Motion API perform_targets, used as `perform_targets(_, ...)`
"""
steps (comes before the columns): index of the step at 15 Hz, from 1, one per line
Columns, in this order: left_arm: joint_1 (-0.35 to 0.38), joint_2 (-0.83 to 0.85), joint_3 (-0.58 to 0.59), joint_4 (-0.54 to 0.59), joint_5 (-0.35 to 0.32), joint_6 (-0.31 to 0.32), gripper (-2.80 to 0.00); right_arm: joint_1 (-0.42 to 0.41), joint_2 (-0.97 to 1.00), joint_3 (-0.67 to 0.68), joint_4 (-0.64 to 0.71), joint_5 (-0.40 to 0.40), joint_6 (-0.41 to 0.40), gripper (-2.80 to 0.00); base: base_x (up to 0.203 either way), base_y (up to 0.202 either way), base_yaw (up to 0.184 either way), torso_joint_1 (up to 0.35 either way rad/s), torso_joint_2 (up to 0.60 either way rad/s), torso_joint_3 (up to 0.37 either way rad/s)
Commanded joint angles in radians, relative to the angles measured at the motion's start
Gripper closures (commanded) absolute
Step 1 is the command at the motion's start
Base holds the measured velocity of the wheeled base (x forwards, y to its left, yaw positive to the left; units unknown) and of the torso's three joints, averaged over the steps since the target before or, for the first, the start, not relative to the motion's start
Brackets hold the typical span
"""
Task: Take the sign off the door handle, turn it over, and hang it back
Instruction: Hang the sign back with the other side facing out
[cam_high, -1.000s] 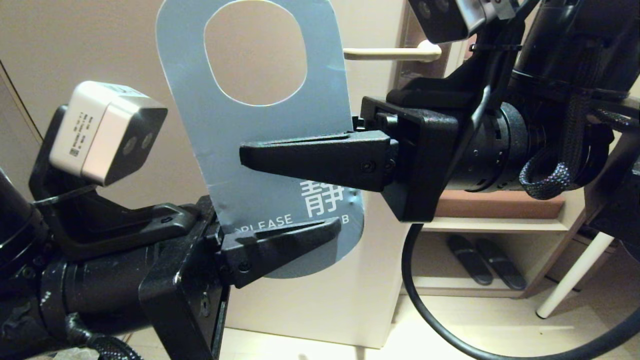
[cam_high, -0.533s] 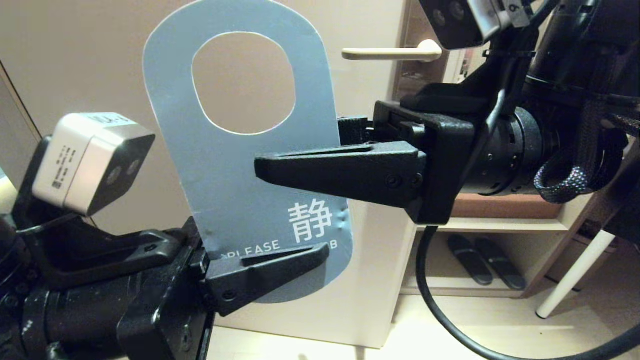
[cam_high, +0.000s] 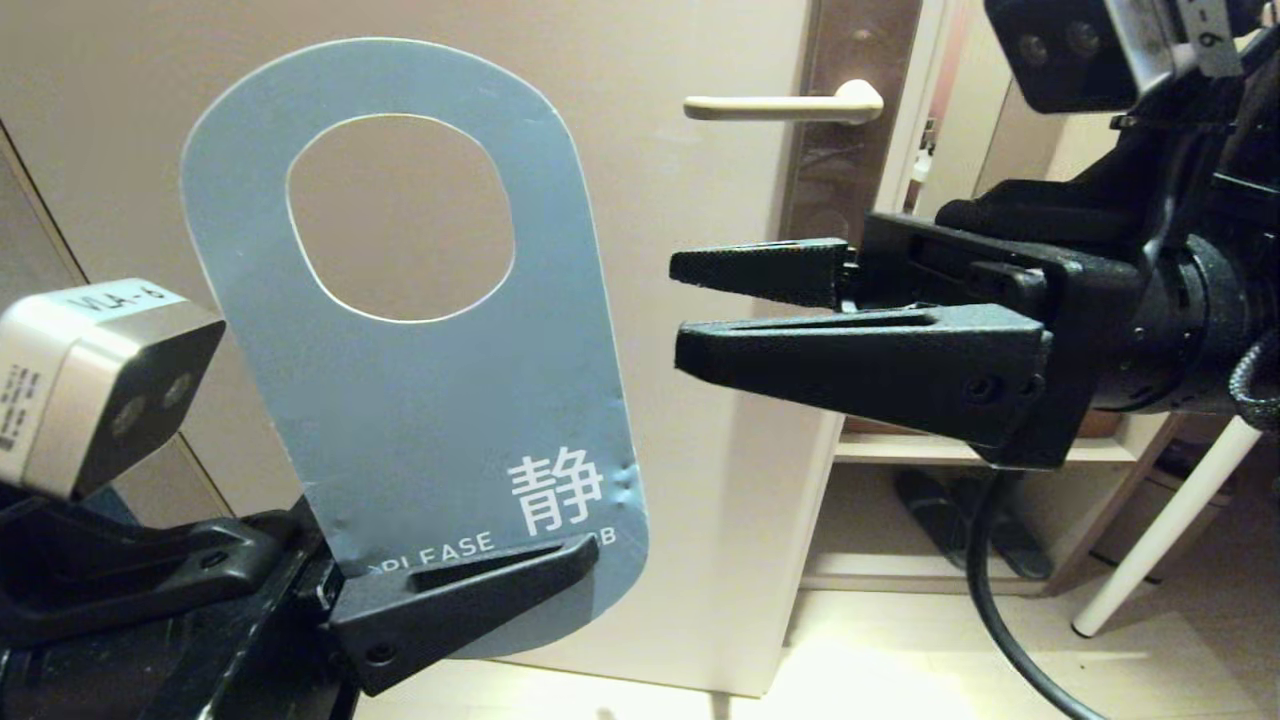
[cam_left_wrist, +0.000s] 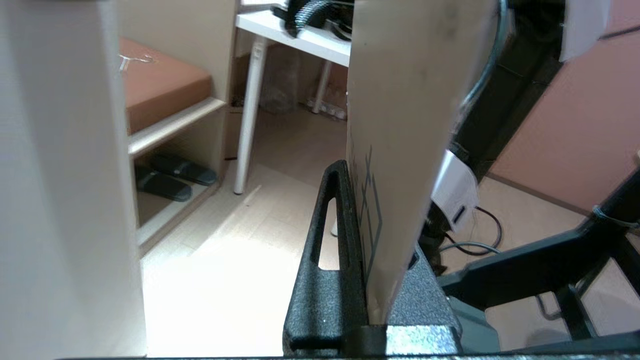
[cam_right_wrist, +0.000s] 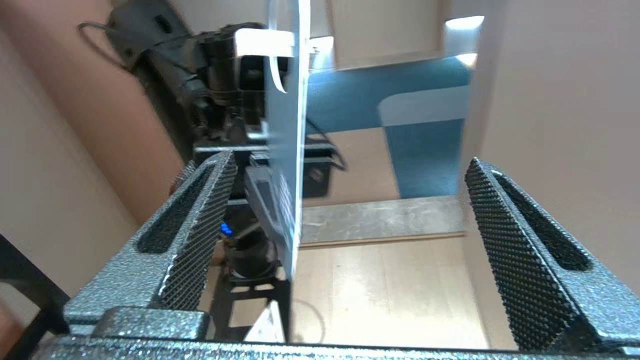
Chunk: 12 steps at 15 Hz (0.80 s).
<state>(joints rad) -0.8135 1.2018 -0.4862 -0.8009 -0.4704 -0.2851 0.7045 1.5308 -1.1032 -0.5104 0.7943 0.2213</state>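
Sign (cam_high: 420, 400) stands upright off the door handle (cam_high: 780, 103), grey-blue "PLEASE" face toward the head camera, its lower edge pinched in the left gripper (cam_high: 470, 600) low on the left. Right gripper (cam_high: 690, 315) hangs just beside the sign's right edge, fingers (cam_right_wrist: 200, 225) spread apart, touching nothing.

"静" and "PLEASE" on the sign (cam_high: 420, 400)

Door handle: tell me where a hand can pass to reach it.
Free: the gap between the sign and the right hand, and the bare door under the door handle. Crowded: low left, where the left hand pinches the sign.
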Motion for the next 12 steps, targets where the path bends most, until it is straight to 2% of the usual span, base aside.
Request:
perform_targets(1,0.015,-0.013,0.003,-0.004,-0.002,0.0,0.0,-0.04,-0.037,0.026,-0.003,0.005,0.0,-2.8,0.0,0.0,0.0,0.0,0.0,0.0)
perform_targets(5,0.044,-0.027,0.008,-0.004,-0.002,0.0,0.0,-0.187,-0.08,0.086,-0.004,-0.003,-0.006,-2.8,0.0,0.0,0.0,0.0,0.0,0.0)
perform_targets(6,0.049,-0.031,0.015,-0.004,-0.002,0.001,0.0,-0.225,-0.092,0.109,-0.005,-0.033,-0.009,-2.8,0.0,0.0,0.0,0.0,0.0,0.0)
perform_targets(9,0.054,-0.056,0.044,-0.004,-0.002,0.001,0.0,-0.316,-0.119,0.207,-0.031,-0.25,-0.05,-2.8,0.0,0.0,0.0,0.0,0.0,0.0)
perform_targets(10,0.057,-0.068,0.056,-0.004,-0.002,0.001,0.0,-0.352,-0.132,0.25,-0.05,-0.291,-0.071,0.0,0.0,0.0,0.0,0.0,0.0,0.0)
perform_targets(12,0.078,-0.095,0.064,-0.003,-0.002,0.0,0.0,-0.414,-0.156,0.308,-0.085,-0.383,-0.102,0.0,0.0,0.0,0.0,0.0,0.0,0.0)
